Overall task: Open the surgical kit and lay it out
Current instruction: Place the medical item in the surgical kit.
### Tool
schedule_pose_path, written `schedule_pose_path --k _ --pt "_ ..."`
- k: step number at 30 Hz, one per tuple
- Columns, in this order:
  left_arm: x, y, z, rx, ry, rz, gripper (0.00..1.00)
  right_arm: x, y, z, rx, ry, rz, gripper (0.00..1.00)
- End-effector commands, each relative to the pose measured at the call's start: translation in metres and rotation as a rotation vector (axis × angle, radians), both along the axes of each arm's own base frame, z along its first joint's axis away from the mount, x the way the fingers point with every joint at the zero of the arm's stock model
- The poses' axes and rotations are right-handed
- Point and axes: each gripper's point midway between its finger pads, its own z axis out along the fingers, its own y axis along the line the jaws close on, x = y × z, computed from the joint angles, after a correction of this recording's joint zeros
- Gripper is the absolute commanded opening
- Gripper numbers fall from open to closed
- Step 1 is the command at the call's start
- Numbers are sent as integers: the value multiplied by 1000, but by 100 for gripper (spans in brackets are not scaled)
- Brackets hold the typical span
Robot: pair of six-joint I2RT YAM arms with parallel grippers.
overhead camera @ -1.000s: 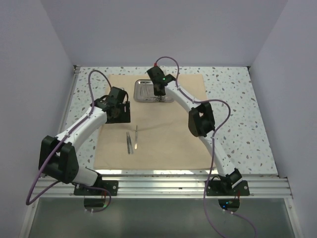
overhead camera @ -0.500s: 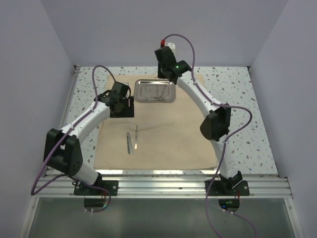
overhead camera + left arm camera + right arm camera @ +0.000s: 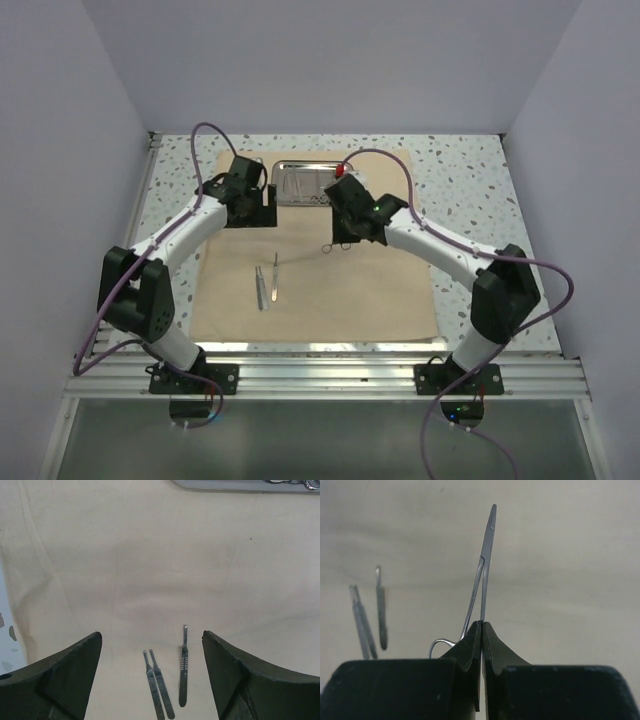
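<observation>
right hand [image 3: 482, 626] clamped shut on hemostat [image 3: 486, 565], tips pointing out over cloth [image 3: 340, 290] | left hand [image 3: 151, 636] spread wide, holding nothing, above cloth just beside tray [image 3: 295, 180] | three scalpel handles [image 3: 183, 670] lie on cloth, two touching | tray at cloth's far edge | cloth flat on table [image 3: 470, 190]
</observation>
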Motion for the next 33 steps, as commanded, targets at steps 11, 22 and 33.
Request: schedule_pose_path --k 11,22,33 --pt "31 -2 6 -9 -75 50 88 -87 100 -43 279 153 204 0" --pt "19 7 11 13 -90 53 88 -87 72 -95 101 209 38 0" --pt "22 7 -1 26 -59 57 87 -110 82 -130 79 342 79 0"
